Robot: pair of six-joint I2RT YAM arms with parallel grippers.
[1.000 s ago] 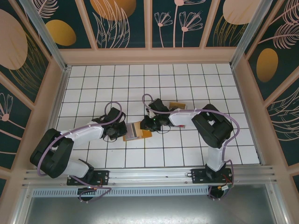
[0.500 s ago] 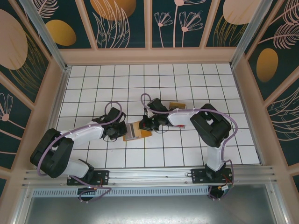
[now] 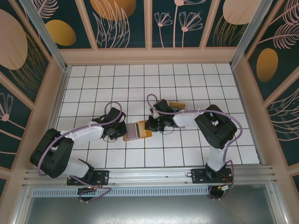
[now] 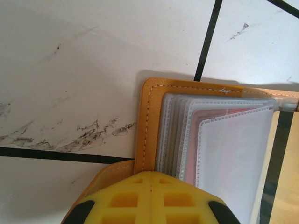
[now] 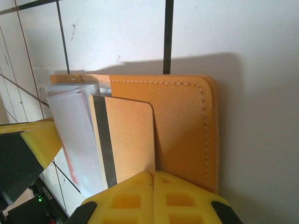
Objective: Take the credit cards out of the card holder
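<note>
Right gripper [image 3: 151, 125] shifted rightward, now clamped on gold card [image 5: 128, 140] over open card holder [image 3: 137, 131], mid surface [image 3: 187, 84]. Left gripper [image 3: 119, 132] closed tight on card holder left cover edge.

No text, label, brand, number or sign can be read in any view. In the right wrist view the card [image 5: 131, 140] shows a plain orange face with one dark stripe and no readable print. The card holder [image 5: 187, 130] has a stitched orange cover without markings. Its clear sleeves [image 4: 233, 154] show colour behind them, but no characters can be made out.
</note>
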